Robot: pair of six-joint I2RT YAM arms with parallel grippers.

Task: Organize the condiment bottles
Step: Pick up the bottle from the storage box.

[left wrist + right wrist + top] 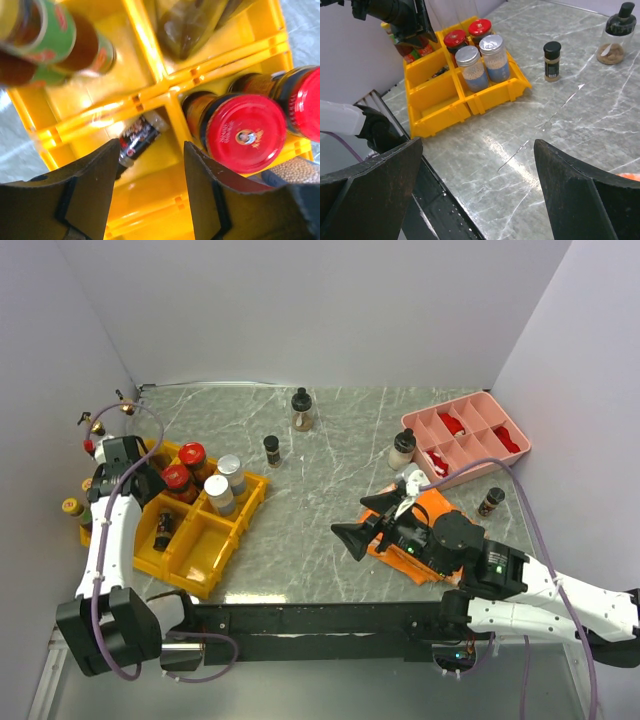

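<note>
- Table (330, 440): grey, marble-veined, glossy.
- Yellow bins (205, 565), at 9 o'clock on the table: hard moulded plastic with square compartments and ridged walls.
- Left claw (150, 190): hangs over the bins. Its flat dark fingers (95, 195) are parted, with nothing between them.
- Small dark bottle (137, 141): lies on its side on a compartment floor, right under the gap. Black-and-red label.
- Red-lidded jar (245, 132), at 3 o'clock of the small dark bottle: upright, dark glass, shiny metal lid. A second red lid (306, 102) is just beside it.
- Green-labelled bottle (55, 40), at 11 o'clock: brown contents, blurred.
- Two silver-lidded jars (470, 70): clear cylinders of pale grains, side by side in the bins' right-hand compartments.
- Gold-spout bottles (97, 425): stand by the left wall, partly hidden by the left arm.
- Loose on the table, upright:
  - Black-capped bottle (272, 448), at 11 o'clock.
  - Round jar (302, 412), at 12 o'clock near the far edge: black spout top, tan powder.
  - Black-capped bottle (402, 448): just beside the pink tray.
  - Lone dark bottle (491, 501), at 3 o'clock.
- Pink tray (447, 406), at 2 o'clock: smooth, divided, with red pieces in some cells.
- Right claw (479, 150), at 4 o'clock: fingers spread wide and empty. Its arm covers most of a flat orange piece (440, 505).
</note>
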